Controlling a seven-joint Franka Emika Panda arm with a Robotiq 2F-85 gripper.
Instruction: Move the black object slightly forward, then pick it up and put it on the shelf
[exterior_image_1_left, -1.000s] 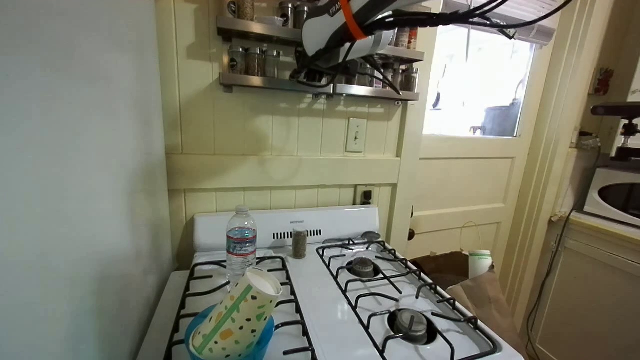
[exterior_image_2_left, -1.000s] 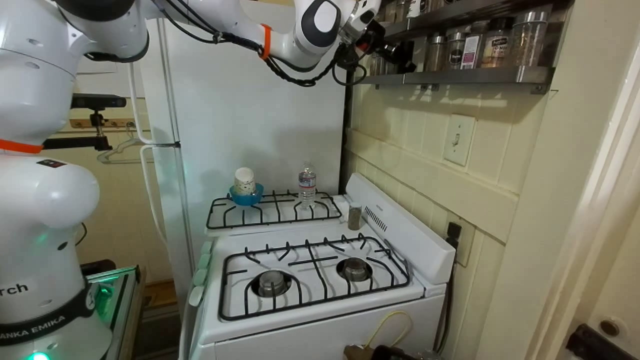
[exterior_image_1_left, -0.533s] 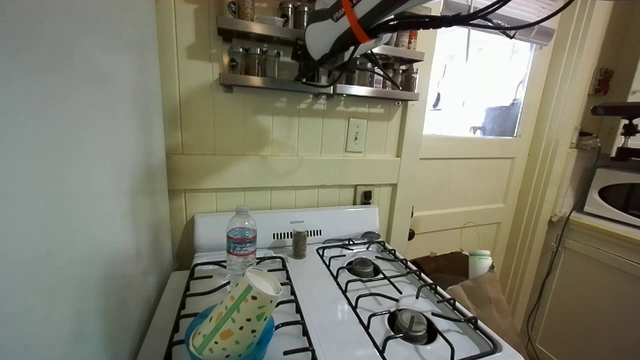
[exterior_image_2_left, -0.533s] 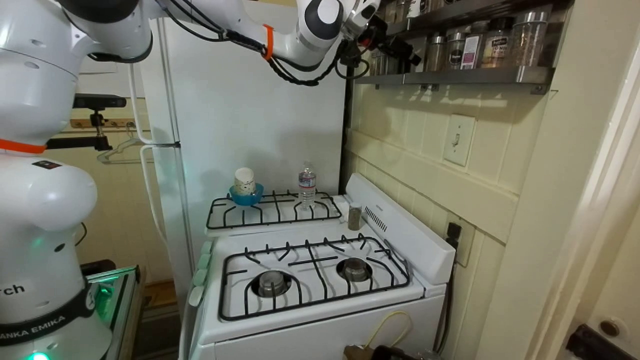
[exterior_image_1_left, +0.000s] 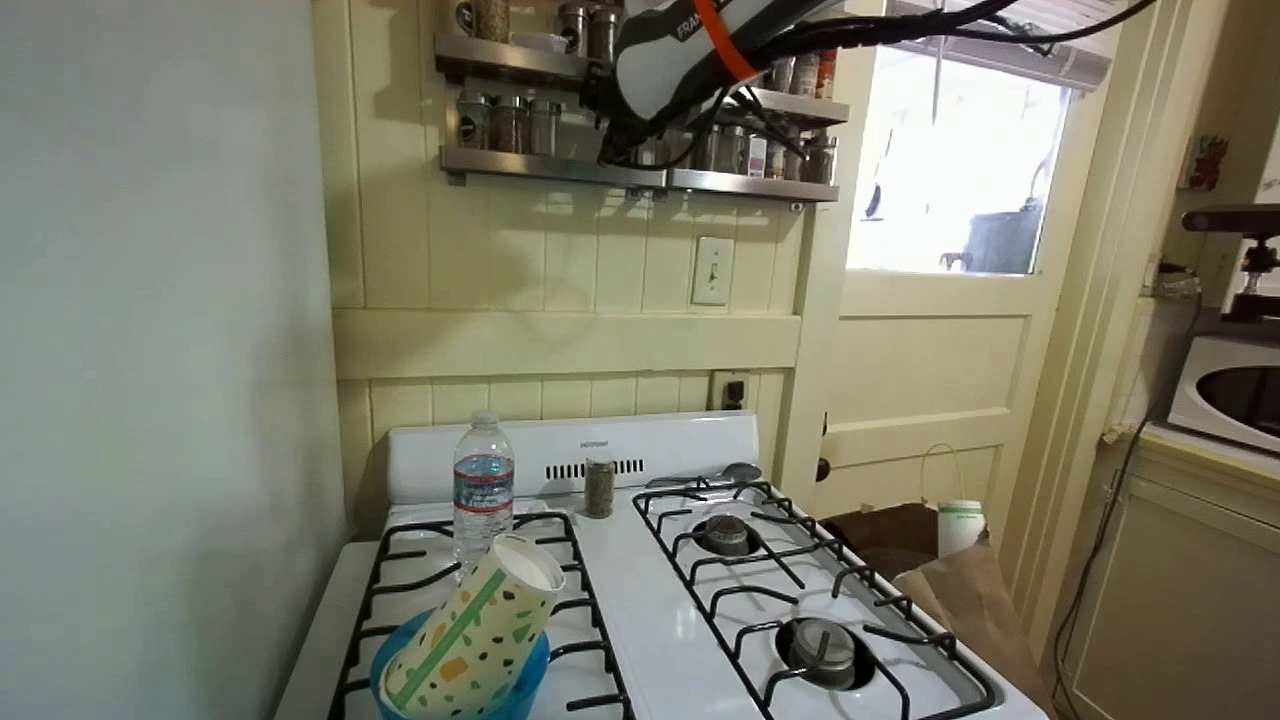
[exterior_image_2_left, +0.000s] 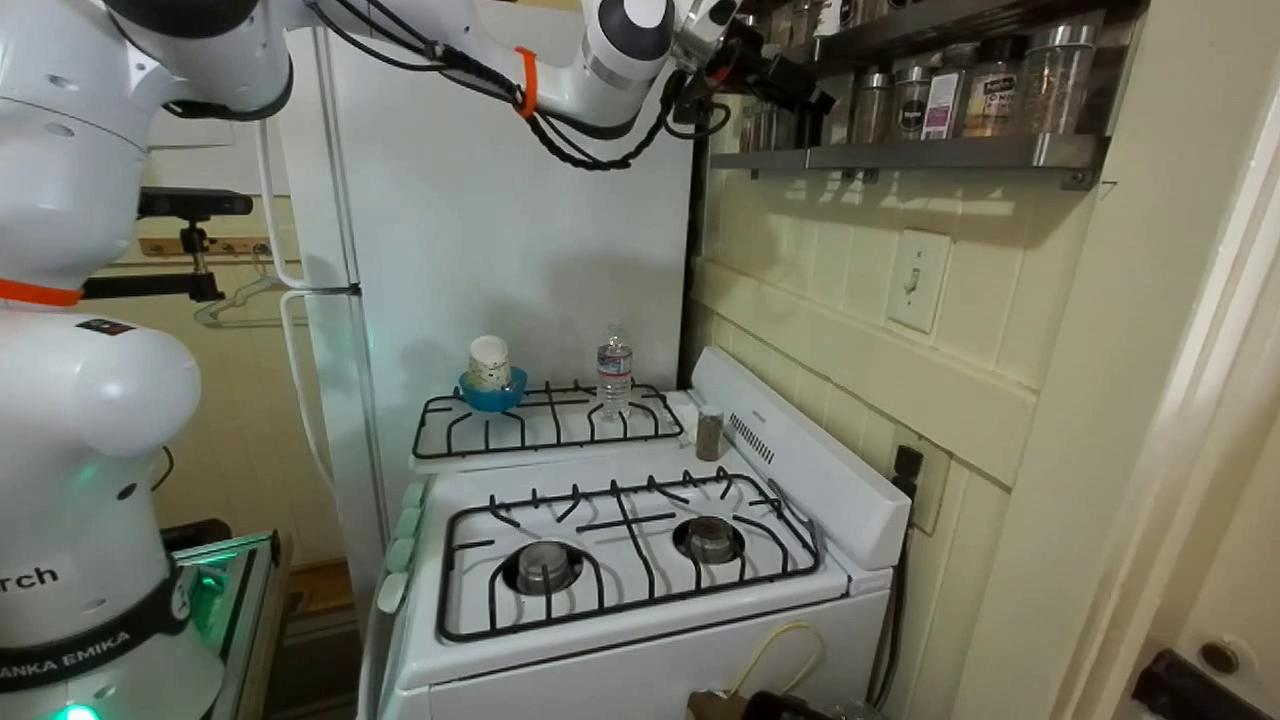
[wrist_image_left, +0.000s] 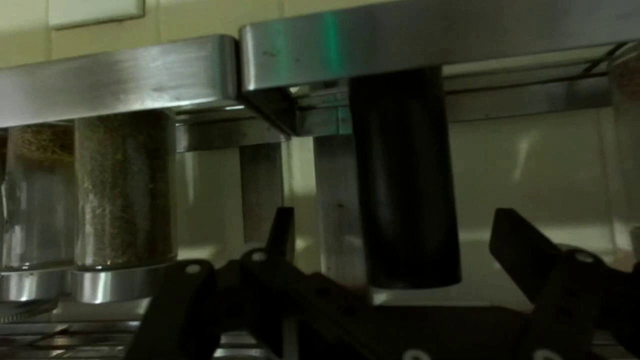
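- Robot arm (exterior_image_1_left: 668, 70) has slid a little toward 3 o'clock in an exterior view since a second ago.
- Stove (exterior_image_2_left: 600, 690): one bottle (exterior_image_2_left: 614, 370), one little jar (exterior_image_2_left: 709, 437), two grates (exterior_image_2_left: 630, 605), one blue bowl (exterior_image_2_left: 493, 399) with one cup (exterior_image_2_left: 489, 362) in it.
- One black object (wrist_image_left: 407, 185) stands on the lower shelf (wrist_image_left: 425, 40); two spice jars (wrist_image_left: 125, 190) show well at its 9 o'clock in the wrist view.
- It looks smooth and round, like a tube.
- Claw (wrist_image_left: 394, 212) is spread wide, its two fingers (wrist_image_left: 282, 230) at 8 and 4 o'clock, gaps on both sides of the black object.

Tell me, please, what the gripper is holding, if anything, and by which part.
Nothing is held: the gripper is open, with a gap on each side of the black cylinder standing on the shelf.
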